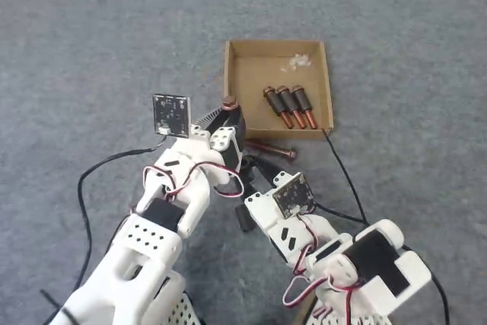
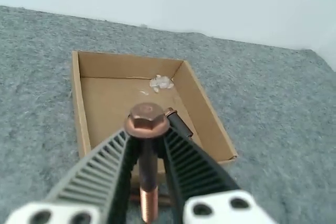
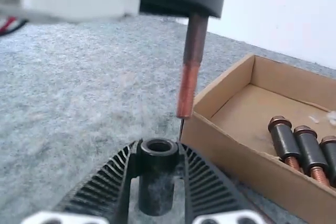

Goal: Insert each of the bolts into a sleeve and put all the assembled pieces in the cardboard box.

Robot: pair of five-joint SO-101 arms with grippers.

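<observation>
My left gripper is shut on a copper bolt, held upright with its hex head on top, just outside the near wall of the cardboard box. My right gripper is shut on a black sleeve, its bore facing up. The bolt hangs a little above and beyond the sleeve, its tip clear of the bore. Three assembled pieces lie side by side in the box. In the high view the left gripper stands just behind the right gripper.
A loose copper bolt lies on the grey carpet between the grippers and the box's near wall. A bit of white scrap sits at the box's far end. Cables trail across the carpet beside both arms.
</observation>
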